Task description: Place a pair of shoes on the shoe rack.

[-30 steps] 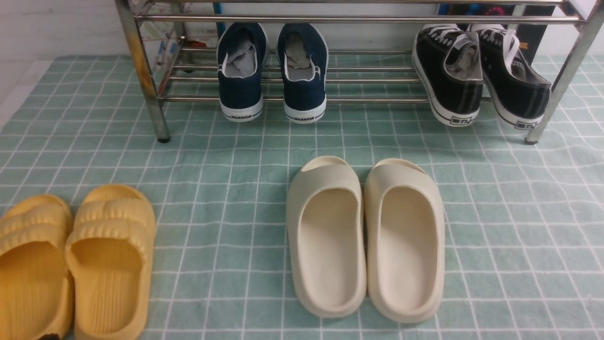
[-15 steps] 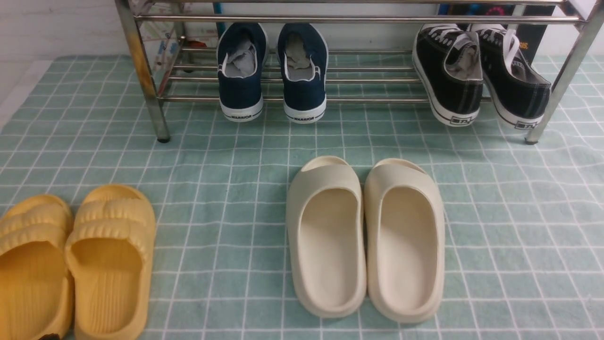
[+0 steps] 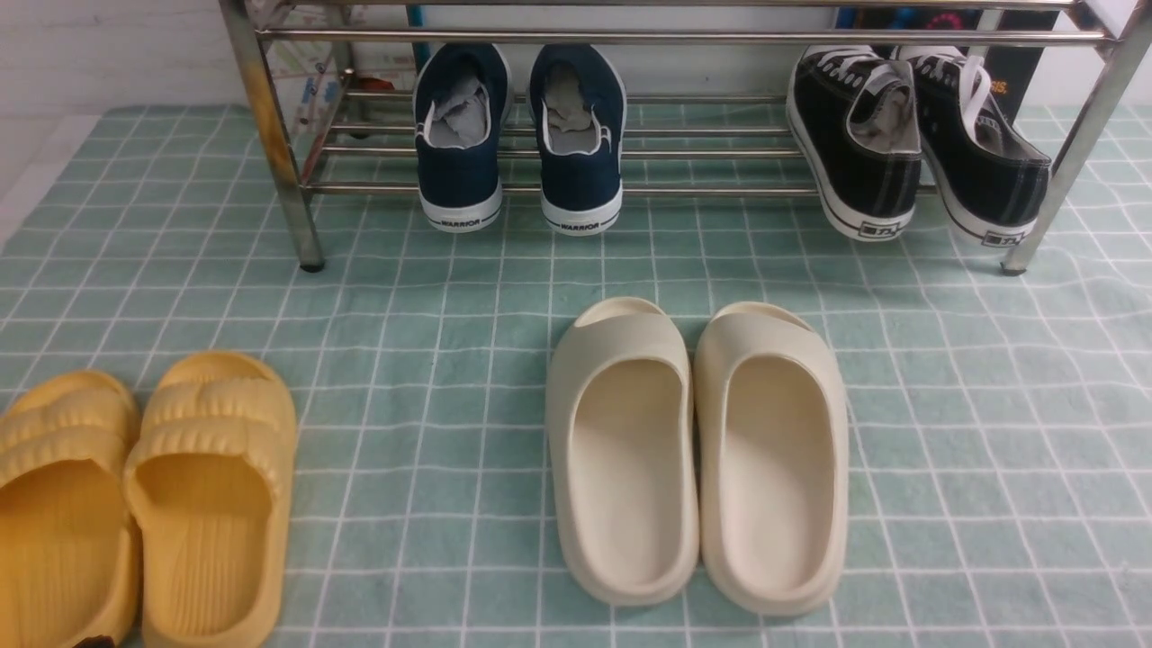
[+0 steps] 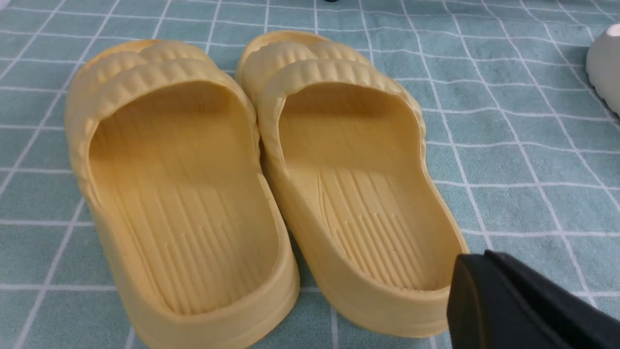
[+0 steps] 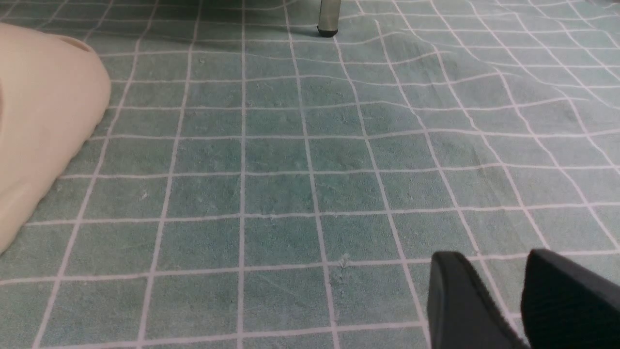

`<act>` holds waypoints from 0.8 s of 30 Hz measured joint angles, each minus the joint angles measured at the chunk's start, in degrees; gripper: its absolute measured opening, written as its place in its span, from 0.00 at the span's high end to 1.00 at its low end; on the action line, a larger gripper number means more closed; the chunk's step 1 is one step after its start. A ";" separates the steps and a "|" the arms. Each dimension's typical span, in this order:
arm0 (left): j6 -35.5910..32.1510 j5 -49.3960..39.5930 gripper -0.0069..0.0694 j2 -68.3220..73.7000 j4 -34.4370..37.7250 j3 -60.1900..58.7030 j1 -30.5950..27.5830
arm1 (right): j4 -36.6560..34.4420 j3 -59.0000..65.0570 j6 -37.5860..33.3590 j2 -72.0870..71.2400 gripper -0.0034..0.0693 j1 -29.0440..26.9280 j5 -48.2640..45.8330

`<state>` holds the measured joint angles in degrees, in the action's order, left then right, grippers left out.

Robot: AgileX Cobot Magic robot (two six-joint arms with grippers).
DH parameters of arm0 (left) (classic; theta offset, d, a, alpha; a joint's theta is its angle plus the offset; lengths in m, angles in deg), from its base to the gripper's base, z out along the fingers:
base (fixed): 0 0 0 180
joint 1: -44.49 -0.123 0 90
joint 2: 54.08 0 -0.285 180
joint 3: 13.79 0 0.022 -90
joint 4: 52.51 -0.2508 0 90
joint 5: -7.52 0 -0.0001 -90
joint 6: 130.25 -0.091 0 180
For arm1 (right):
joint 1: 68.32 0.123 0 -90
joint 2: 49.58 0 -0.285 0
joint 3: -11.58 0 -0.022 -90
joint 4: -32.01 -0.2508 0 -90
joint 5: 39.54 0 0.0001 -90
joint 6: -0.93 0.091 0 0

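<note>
- The navy shoes: the left one (image 3: 459, 135) and the right one (image 3: 578, 139) both sit on the lower bars of the shoe rack (image 3: 684, 38), side by side, toes pointing in, heels hanging a bit over the front bar. From the middle of the front view that's about 11 to 12 o'clock.
- So as far as I can tell the job looks basically done (pair's on the rack, nothing in either claw). Maybe a nudge further in, but that's my guess.
- Also on the rack, over at 1 to 2 o'clock, the black sneakers (image 3: 909, 135), a bit askew.
- On the green checked mat (image 3: 990, 405), cream slides (image 3: 697, 450) sit dead centre to 6 o'clock, well apart from the rack, untouched.
- Yellow slides (image 3: 144, 504) down at 8 o'clock.
- Left gripper (image 4: 523, 305) hovers just beside the heel of one yellow slide, fingers pressed together, holding nothing.
- Right gripper (image 5: 503, 300) sits low over bare mat, fingers spread with a clear gap, empty; a cream slide edge is off to its side.
</note>
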<state>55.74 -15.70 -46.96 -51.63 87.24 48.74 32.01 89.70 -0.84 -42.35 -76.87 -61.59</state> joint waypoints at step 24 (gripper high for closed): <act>0.00 0.00 0.91 0.00 0.00 0.00 0.00 | 0.00 0.00 0.00 0.00 0.62 0.00 0.00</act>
<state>55.74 -15.70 -46.96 -51.63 87.24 48.74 32.01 89.70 -0.84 -42.35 -76.87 -61.59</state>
